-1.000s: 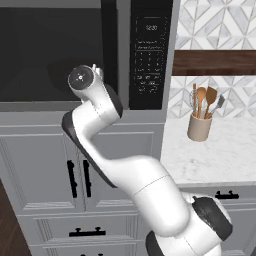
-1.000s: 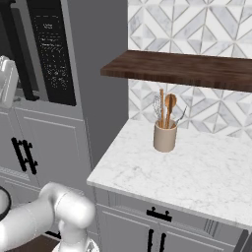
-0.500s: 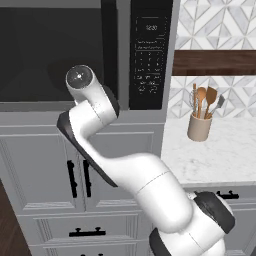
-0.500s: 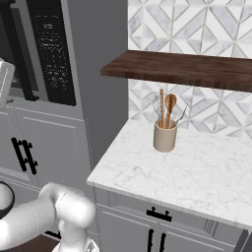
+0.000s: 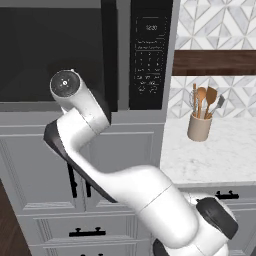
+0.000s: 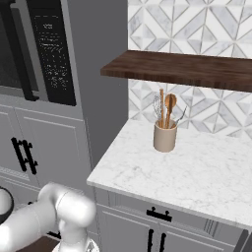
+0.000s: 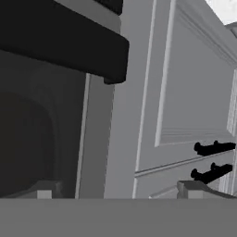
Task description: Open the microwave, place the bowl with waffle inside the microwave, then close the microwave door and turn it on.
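Hand [image 7: 115,192] now lower, beneath handle [image 7: 65,51]

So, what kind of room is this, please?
It looks like a home kitchen, a rendered one. A built-in microwave with a black keypad panel sits above grey panelled cabinets. Beside it, a white marble counter holds a beige utensil crock with wooden spoons, before a patterned tile wall.

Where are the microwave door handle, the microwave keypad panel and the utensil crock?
microwave door handle [image 5: 109,55], left base view, middle of the black bar.
microwave keypad panel [image 5: 148,60], left base view, button area.
utensil crock [image 6: 165,137], right base view, beige side wall.
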